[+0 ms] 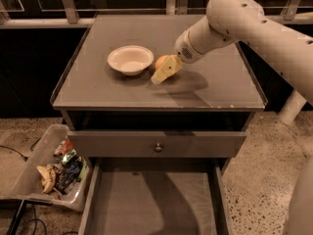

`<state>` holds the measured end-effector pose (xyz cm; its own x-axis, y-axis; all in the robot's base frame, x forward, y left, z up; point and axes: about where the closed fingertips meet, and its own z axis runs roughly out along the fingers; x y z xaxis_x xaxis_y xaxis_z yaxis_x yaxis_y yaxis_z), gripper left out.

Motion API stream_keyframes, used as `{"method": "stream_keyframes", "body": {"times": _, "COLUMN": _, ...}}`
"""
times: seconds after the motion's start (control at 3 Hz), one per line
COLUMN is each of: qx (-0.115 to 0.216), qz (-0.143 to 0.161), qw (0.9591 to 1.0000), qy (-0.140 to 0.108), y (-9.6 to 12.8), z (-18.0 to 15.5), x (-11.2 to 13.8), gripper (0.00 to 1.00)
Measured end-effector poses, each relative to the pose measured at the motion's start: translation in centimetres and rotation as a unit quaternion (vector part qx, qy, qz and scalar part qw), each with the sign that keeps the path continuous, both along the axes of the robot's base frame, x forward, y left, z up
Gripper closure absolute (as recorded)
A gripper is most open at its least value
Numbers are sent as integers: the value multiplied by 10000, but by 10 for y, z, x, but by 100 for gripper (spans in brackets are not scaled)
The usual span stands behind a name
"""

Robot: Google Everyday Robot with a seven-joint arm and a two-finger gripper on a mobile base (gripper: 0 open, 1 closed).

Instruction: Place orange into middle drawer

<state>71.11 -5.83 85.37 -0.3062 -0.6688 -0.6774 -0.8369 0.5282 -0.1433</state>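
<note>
The orange (160,61) sits on the cabinet top just right of the white bowl (130,58). My gripper (164,71) is low over the top, right in front of the orange and covering its lower right part. I cannot tell whether it touches the fruit. The middle drawer (151,207) is pulled out at the bottom of the view, and its flat grey floor is bare. It lies well below and in front of the gripper.
A shut drawer front with a small round knob (157,146) sits above the open drawer. A bin of wrappers and packets (54,170) stands on the floor at the left. A railing (68,4) runs behind the cabinet top (215,89).
</note>
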Motion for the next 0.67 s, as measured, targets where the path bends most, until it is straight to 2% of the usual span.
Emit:
{"method": "stream_keyframes", "body": {"times": 0.33, "qx": 0, "qz": 0, "qw": 10000, "qy": 0, "y": 0, "z": 0, "x": 0, "gripper": 19}}
{"method": "stream_keyframes", "body": {"times": 0.67, "qx": 0, "qz": 0, "qw": 10000, "qy": 0, "y": 0, "z": 0, "x": 0, "gripper": 42}}
